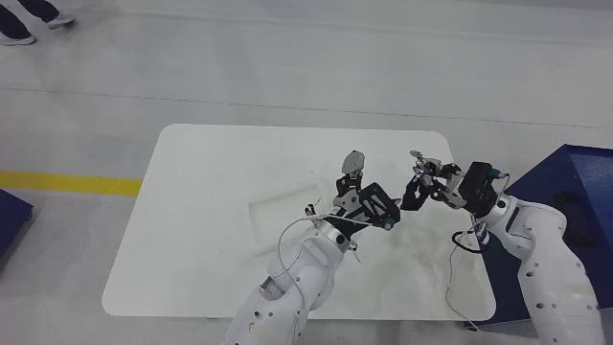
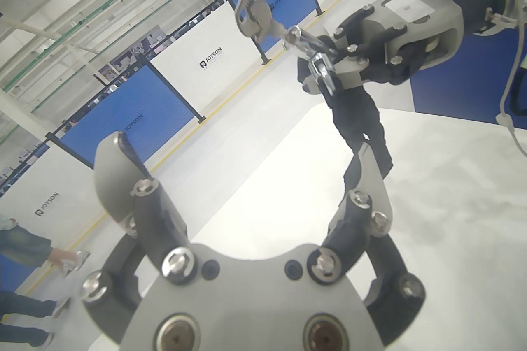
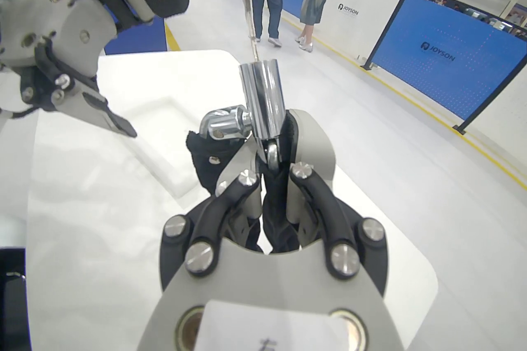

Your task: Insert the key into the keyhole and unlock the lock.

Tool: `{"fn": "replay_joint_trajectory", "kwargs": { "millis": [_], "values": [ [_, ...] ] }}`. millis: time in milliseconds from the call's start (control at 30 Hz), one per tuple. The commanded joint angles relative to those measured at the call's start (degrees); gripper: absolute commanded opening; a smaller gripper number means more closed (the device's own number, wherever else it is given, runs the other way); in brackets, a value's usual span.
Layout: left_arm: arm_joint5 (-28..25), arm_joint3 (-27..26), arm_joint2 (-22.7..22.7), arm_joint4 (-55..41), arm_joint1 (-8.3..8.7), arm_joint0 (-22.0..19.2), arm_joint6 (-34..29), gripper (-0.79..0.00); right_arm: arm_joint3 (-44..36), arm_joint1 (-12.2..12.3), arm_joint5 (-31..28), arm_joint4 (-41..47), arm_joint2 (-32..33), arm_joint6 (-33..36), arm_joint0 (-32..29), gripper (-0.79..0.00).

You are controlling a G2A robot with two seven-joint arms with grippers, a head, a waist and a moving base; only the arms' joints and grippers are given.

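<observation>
The white table (image 1: 211,249) carries a shallow white tray (image 1: 283,218) near its middle. Nothing lies in the tray, which fits with the work being done in the air above. Both arms are held above the table's right half, toward its far right corner, and they are close to each other, probably so that one can steady the lock while the other works the key. The right gripper (image 3: 271,138) is clamped tight on the lower part of the chrome lock (image 3: 263,97) and points its cylinder end toward the other arm. The left gripper (image 2: 243,151) is spread wide with nothing between its fingers (image 2: 119,171). It is still well to the left of the key (image 2: 253,15), whose head is turned toward it as if offered for a pinch. The key's blade appears to run into the end of the cylinder, so the insertion looks done. Whether the key has been turned, or the shackle has been freed, cannot be told. The next move likely calls for closing on the flat head squarely, since a skewed grip could slip off it.
</observation>
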Motion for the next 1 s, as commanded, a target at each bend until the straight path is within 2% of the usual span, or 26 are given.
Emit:
{"fn": "replay_joint_trajectory", "kwargs": {
  "millis": [0, 67, 133, 267, 333, 433, 533, 767, 800, 833, 900, 967],
  "values": [
    [0.1, 0.0, 0.0, 0.0, 0.00, 0.0, 0.0, 0.000, 0.0, 0.0, 0.0, 4.1, 0.0, 0.6, 0.0, -0.785],
    [-0.6, 0.1, -0.2, -0.7, 0.03, 0.2, -0.5, 0.000, -0.2, 0.0, 0.4, 3.5, 0.0, 1.1, -0.1, -0.785],
    [-5.0, -1.4, -2.1, -5.0, 0.23, -0.1, -2.3, 0.000, -3.6, 0.2, 5.9, -2.9, 0.0, 1.5, -1.0, -0.785],
    [-13.3, -4.8, -8.3, -14.3, 0.92, -0.5, -7.4, 0.000, -5.1, 0.7, 13.9, -12.7, 1.0, -5.4, -3.3, -0.785],
    [-17.2, -5.3, -10.9, -26.1, 0.76, -0.3, -12.3, 0.000, -5.4, 1.0, 19.6, -18.2, 1.5, -9.4, -4.1, -0.785],
    [-19.2, -4.1, -13.9, -47.5, 0.22, -1.1, -21.4, 0.000, -5.0, 1.2, 28.5, -25.2, 1.5, -15.3, -5.0, -0.785],
    [-16.3, -1.4, -14.9, -65.4, -0.35, -3.5, -31.5, 0.000, -5.2, 1.1, 39.5, -31.1, 1.0, -19.7, -6.2, -0.785],
    [-16.3, -1.4, -14.9, -65.4, -0.35, -3.5, -31.5, 0.000, -5.2, 1.1, 39.5, -31.1, 1.0, -19.7, -6.2, -0.785],
    [-15.5, -1.1, -14.6, -71.6, -0.67, -2.5, -30.7, 0.000, -5.5, 1.2, 40.5, -32.1, 1.0, -19.3, -6.2, -0.785],
    [-13.4, -0.8, -14.3, -81.1, -1.07, -2.1, -32.7, 0.000, -6.8, 1.2, 44.4, -36.3, 0.7, -18.9, -6.8, -0.785],
    [-7.4, -0.2, -15.0, -93.9, -1.39, -3.3, -38.6, 0.000, -7.8, 1.1, 50.0, -39.3, -0.4, -20.6, -8.5, -0.785],
    [2.1, 1.5, -15.6, -103.1, -1.74, -4.5, -42.1, 0.000, -8.5, 1.0, 54.6, -41.5, -0.8, -22.0, -9.2, -0.785]
  ]
}}
